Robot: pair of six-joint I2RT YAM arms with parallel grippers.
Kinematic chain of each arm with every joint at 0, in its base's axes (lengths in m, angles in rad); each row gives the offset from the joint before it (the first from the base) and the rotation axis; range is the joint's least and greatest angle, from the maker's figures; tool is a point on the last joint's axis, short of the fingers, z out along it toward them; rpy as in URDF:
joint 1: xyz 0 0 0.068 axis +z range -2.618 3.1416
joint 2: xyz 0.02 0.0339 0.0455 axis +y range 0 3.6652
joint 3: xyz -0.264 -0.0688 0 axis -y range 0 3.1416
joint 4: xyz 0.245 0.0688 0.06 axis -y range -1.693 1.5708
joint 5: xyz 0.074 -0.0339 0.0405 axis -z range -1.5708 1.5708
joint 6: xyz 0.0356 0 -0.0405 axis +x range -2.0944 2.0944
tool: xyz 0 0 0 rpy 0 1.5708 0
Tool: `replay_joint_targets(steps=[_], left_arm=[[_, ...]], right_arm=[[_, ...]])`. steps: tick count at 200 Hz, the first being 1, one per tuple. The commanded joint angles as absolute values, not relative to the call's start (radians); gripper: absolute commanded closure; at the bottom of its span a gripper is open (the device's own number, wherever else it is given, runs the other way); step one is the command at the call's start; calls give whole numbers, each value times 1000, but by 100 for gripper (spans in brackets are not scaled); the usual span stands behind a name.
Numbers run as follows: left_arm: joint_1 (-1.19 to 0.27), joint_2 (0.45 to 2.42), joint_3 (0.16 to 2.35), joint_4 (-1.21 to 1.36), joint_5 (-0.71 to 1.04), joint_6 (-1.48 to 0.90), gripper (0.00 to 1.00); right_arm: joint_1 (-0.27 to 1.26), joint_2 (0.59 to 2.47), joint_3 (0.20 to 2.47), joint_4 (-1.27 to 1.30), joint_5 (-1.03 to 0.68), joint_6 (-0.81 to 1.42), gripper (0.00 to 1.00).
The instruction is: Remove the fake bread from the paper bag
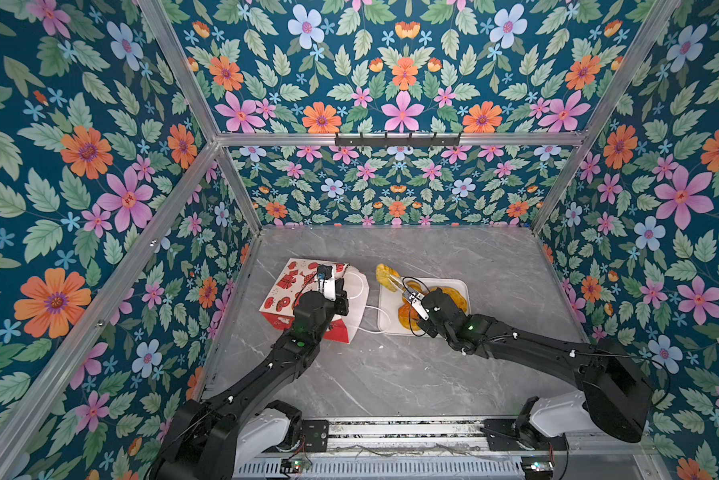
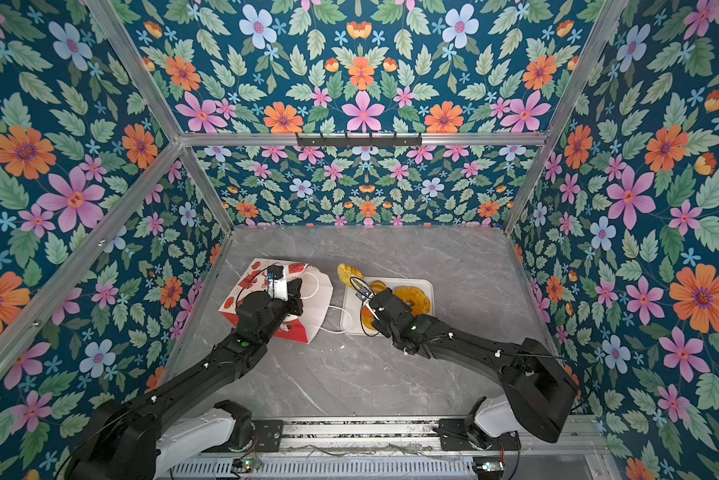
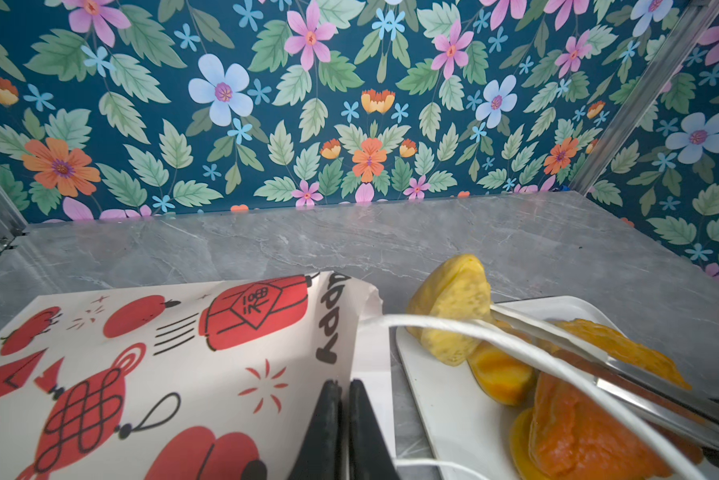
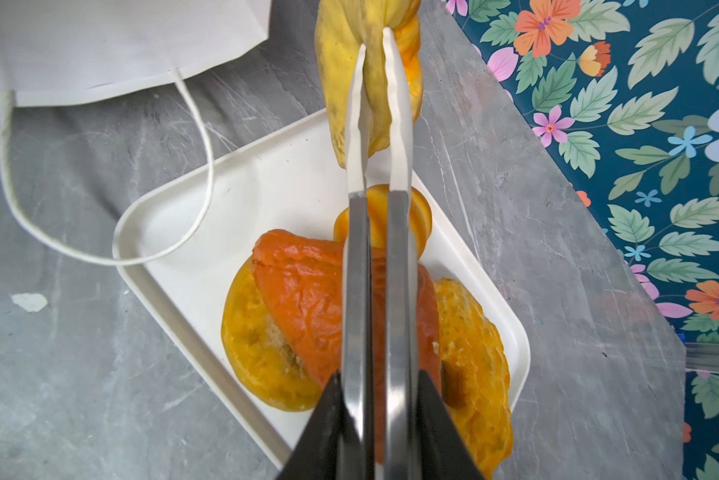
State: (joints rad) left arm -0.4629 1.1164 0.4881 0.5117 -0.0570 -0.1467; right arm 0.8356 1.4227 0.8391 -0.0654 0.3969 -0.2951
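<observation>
The red-and-white paper bag [image 1: 291, 286] [image 2: 249, 286] [image 3: 141, 353] lies tipped on the grey table, its mouth toward the white tray [image 1: 391, 320] [image 4: 266, 187]. My left gripper [image 3: 345, 384] [image 1: 341, 291] is shut on the bag's rim. My right gripper [image 4: 378, 374] [image 1: 418, 305] is shut on metal tongs [image 4: 376, 124]. The tongs pinch a yellow fake bread [image 1: 384, 274] [image 2: 348, 272] [image 3: 453, 307] [image 4: 349, 62] above the tray's far left corner. On the tray lie an orange-brown bun [image 4: 303, 291], a ring cake [image 4: 474, 353] [image 2: 413, 299] and a small golden piece [image 4: 422, 224]. The bag's inside is hidden.
White cord handles [image 4: 199, 124] [image 1: 374, 320] trail from the bag over the tray's near corner. Floral walls with aluminium posts close in the table on three sides. A black hook rail [image 1: 397, 139] hangs on the back wall. A small white fleck [image 4: 29, 301] lies on the table.
</observation>
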Motion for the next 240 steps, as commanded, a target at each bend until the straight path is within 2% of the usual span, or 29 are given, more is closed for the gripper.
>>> replay_joint_targets(steps=[1, 55, 101, 199, 240], left_arm=[[-462, 1167, 521, 571, -29, -175, 90], [-462, 1243, 572, 597, -3, -190, 91], [-461, 1237, 575, 567, -69, -184, 91], [-447, 1108, 529, 494, -198, -147, 92], [-432, 1054, 518, 465, -219, -137, 92]], right_arm=[[835, 1418, 850, -18, 399, -295, 76], [836, 1389, 839, -59, 404, -272, 75], [836, 1396, 829, -58, 428, -283, 74], [822, 1511, 880, -26, 456, -334, 74], [822, 1480, 876, -69, 421, -315, 73]])
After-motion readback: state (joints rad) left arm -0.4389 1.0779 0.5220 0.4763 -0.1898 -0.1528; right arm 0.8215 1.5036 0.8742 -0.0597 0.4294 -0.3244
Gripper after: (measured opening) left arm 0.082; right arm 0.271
